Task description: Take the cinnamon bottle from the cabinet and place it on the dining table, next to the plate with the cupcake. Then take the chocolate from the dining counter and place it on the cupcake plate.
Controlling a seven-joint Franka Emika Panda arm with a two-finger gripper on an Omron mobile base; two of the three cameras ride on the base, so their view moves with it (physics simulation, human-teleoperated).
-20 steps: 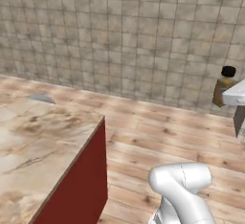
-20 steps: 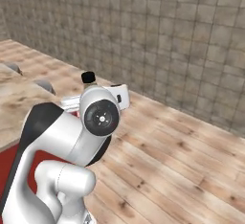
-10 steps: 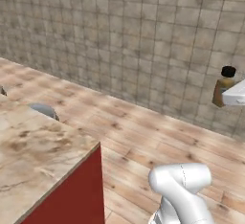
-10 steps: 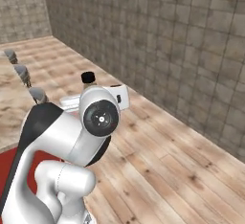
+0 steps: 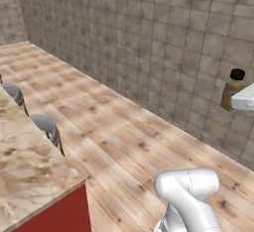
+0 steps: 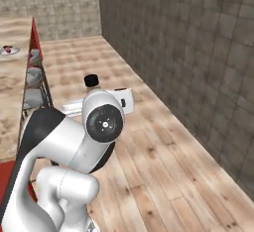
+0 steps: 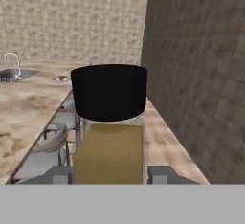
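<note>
Currently, the cinnamon bottle (image 7: 109, 132) is held upright, black cap uppermost, clamped between the tool (image 7: 110, 174) fingers, beside the desk (image 7: 28, 108).

I see the arm (image 6: 74, 146) folded high over the base, elbow bent, its white links and a dark-faced round joint close to the right base camera. In the left base view the upper link rises from the lower right, and the hand reaches in level from the right edge. The gripper (image 7: 109, 174) is held out forward, roughly horizontal, well above the floor. Its fingers (image 7: 60, 174) are closed in on the bottle (image 7: 109, 122), one tip on either side of the tan body, black cap up. The bottle stands upright in the grip, carried clear of any surface.
</note>
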